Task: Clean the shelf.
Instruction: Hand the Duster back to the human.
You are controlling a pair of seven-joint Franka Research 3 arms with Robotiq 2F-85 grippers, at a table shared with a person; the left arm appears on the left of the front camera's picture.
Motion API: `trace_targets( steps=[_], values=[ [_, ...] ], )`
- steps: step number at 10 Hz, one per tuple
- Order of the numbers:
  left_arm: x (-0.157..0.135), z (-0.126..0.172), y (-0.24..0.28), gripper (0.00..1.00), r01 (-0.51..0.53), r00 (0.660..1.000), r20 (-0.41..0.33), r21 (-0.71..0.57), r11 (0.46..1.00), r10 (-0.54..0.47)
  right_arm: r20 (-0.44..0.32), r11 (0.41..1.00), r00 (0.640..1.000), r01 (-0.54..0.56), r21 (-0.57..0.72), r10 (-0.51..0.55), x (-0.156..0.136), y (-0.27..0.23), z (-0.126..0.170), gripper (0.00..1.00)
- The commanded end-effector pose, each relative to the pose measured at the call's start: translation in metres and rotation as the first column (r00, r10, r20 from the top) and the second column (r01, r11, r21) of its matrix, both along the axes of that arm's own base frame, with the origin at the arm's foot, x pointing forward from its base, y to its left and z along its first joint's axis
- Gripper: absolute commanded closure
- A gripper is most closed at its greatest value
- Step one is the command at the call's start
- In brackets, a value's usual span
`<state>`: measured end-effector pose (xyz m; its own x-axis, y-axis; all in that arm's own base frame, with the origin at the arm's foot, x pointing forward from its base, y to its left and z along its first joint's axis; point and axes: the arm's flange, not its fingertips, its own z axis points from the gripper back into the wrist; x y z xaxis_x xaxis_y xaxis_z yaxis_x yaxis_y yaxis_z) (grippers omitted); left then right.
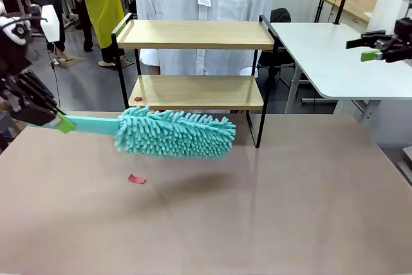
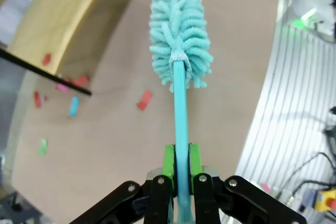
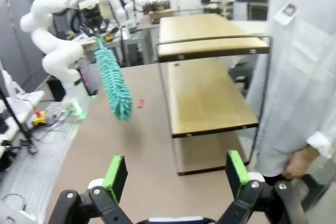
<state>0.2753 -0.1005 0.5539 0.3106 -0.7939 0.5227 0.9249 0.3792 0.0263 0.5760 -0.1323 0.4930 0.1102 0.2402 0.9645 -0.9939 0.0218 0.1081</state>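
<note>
The shelf (image 1: 196, 33) stands at the table's far middle, two light wooden boards in a black frame; it also appears as the shelf (image 3: 210, 93) and as a board edge (image 2: 58, 19). A small red scrap (image 1: 138, 99) lies on its lower board. My left gripper (image 1: 61, 122) is shut on the handle of a teal fluffy duster (image 1: 174, 134), whose head hovers over the table just in front of the lower board. The grip (image 2: 181, 166) shows the green pads clamping the handle. My right gripper (image 1: 359, 49) hangs open far right, above the white table, its fingers wide apart (image 3: 176, 174).
A red scrap (image 1: 136, 178) lies on the beige tabletop under the duster. Several coloured scraps (image 2: 74, 106) sit near the shelf's foot. A person in a white coat (image 1: 199, 4) stands right behind the shelf. A white table (image 1: 335, 56) is at the right.
</note>
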Motion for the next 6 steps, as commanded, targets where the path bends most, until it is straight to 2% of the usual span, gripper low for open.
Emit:
trace_targets(
  steps=[1,3,4,5,6],
  values=[
    [0.009,-0.027,-0.008,0.87,0.091,0.993,0.082,-0.119,0.989,-0.081,-0.114,0.997,0.993,0.010,-0.079,-0.019,-0.023,0.030,0.009,0.00],
    [0.023,-0.046,-0.022,0.87,0.155,0.979,0.161,-0.175,0.972,-0.128,-0.218,0.997,0.975,0.021,-0.079,-0.038,-0.045,0.062,0.006,0.00],
    [0.031,-0.057,-0.026,0.87,0.212,0.970,0.160,-0.197,0.957,-0.182,-0.234,0.995,0.971,0.032,-0.091,-0.053,-0.055,0.075,-0.004,0.00],
    [0.043,-0.070,-0.029,0.87,0.269,0.959,0.151,-0.210,0.940,-0.241,-0.212,0.993,0.974,0.061,-0.099,-0.081,-0.063,0.084,-0.010,0.00],
    [0.047,-0.079,-0.028,0.87,0.276,0.958,0.142,-0.223,0.935,-0.249,-0.185,0.993,0.977,0.087,-0.085,-0.102,-0.066,0.087,-0.015,0.00]
  ],
)
